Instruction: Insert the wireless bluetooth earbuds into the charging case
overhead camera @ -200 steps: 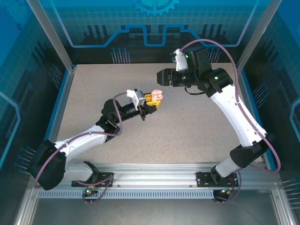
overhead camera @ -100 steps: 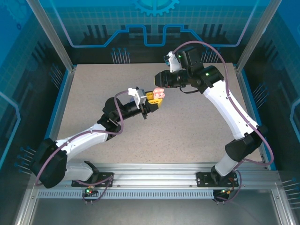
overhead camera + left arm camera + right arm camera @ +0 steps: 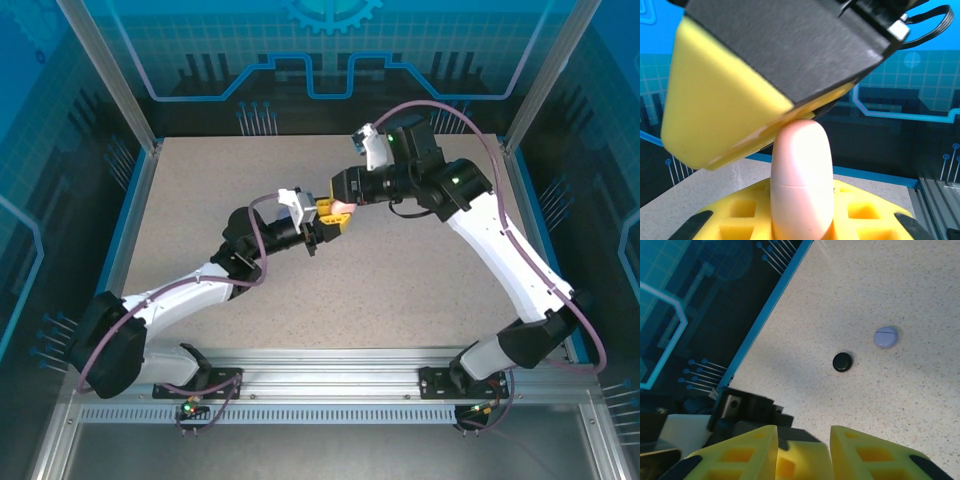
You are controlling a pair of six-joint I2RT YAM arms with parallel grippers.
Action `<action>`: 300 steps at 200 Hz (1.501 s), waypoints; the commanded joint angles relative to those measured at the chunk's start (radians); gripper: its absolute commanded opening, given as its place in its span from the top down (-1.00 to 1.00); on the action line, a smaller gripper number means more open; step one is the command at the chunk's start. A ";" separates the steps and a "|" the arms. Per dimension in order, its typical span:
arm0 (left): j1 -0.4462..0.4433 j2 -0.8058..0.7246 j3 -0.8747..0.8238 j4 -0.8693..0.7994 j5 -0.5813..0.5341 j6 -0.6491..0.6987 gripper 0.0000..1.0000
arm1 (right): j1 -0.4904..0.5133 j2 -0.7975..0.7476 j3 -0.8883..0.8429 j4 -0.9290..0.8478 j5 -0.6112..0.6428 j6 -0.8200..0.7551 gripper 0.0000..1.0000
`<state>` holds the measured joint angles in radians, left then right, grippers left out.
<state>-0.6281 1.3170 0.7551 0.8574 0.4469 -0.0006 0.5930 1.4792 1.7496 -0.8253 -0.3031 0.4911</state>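
Case [image 3: 801,175] sits in left gripper [image 3: 335,217], touching right gripper [image 3: 803,445].

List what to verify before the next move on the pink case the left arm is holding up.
1. Left gripper clamped on the pink case, case off the table: ok.
2. Right gripper at the case: one finger pad touches its top: ok.
3. Right gripper gripping the case on both sides: not ok.
4. Case open for loading: not ok, the seam looks closed.
5. Earbuds inside the pink case or not: cannot tell.
6. Black case and lilac case lying apart on the table, away from both grippers: ok.
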 commanded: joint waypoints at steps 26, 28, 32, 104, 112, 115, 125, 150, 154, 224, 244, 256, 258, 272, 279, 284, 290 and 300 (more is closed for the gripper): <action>0.003 0.004 0.040 0.034 -0.021 -0.001 1.00 | 0.024 -0.073 -0.078 -0.016 0.027 0.024 0.27; 0.002 0.005 0.040 0.033 -0.023 -0.001 1.00 | 0.024 -0.075 -0.077 -0.016 0.030 0.024 0.25; 0.002 0.005 0.041 0.033 -0.021 -0.002 1.00 | 0.023 -0.077 -0.075 -0.015 0.035 0.026 0.22; 0.002 -0.003 0.002 0.016 -0.059 -0.028 1.00 | -0.048 -0.160 -0.040 -0.014 0.173 0.064 -0.54; 0.003 -0.005 -0.008 0.013 -0.082 -0.042 1.00 | -0.063 -0.179 -0.066 -0.008 0.188 0.077 -0.57; 0.002 -0.005 -0.011 0.013 -0.093 -0.047 1.00 | -0.070 -0.186 -0.078 -0.005 0.194 0.083 -0.58; 0.002 -0.005 -0.026 0.011 -0.139 -0.072 1.00 | -0.093 -0.211 -0.126 0.009 0.200 0.100 -0.60; 0.003 -0.008 -0.055 -0.047 -0.242 -0.157 1.00 | -0.140 -0.269 -0.262 0.043 0.206 0.139 -0.62; 0.004 -0.009 -0.056 -0.071 -0.266 -0.181 1.00 | -0.144 -0.277 -0.284 0.048 0.208 0.145 -0.62; 0.034 0.017 -0.037 -0.439 -0.371 -0.533 1.00 | -0.167 -0.362 -0.518 0.084 0.240 0.177 -0.62; 0.035 0.050 -0.031 -0.476 -0.350 -0.597 1.00 | -0.169 -0.375 -0.550 0.085 0.249 0.177 -0.62; 0.036 0.078 -0.030 -0.482 -0.324 -0.639 1.00 | -0.171 -0.379 -0.560 0.082 0.258 0.174 -0.63; 0.036 0.084 -0.030 -0.481 -0.320 -0.646 1.00 | -0.171 -0.379 -0.561 0.081 0.259 0.174 -0.63; 0.035 0.123 -0.029 -0.478 -0.288 -0.690 1.00 | -0.173 -0.382 -0.569 0.078 0.266 0.170 -0.63; 0.035 0.145 -0.028 -0.467 -0.274 -0.708 1.00 | -0.174 -0.384 -0.573 0.077 0.270 0.168 -0.63; 0.035 0.160 -0.026 -0.460 -0.263 -0.721 1.00 | -0.175 -0.384 -0.576 0.077 0.272 0.168 -0.63; 0.034 0.182 -0.021 -0.455 -0.255 -0.734 1.00 | -0.177 -0.385 -0.580 0.076 0.275 0.167 -0.63; 0.035 0.216 -0.008 -0.457 -0.238 -0.748 1.00 | -0.178 -0.384 -0.589 0.077 0.277 0.167 -0.63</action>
<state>-0.5983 1.4712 0.7136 0.4072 0.1413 -0.6521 0.4347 1.1107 1.1870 -0.7635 -0.0513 0.6552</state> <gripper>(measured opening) 0.222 0.814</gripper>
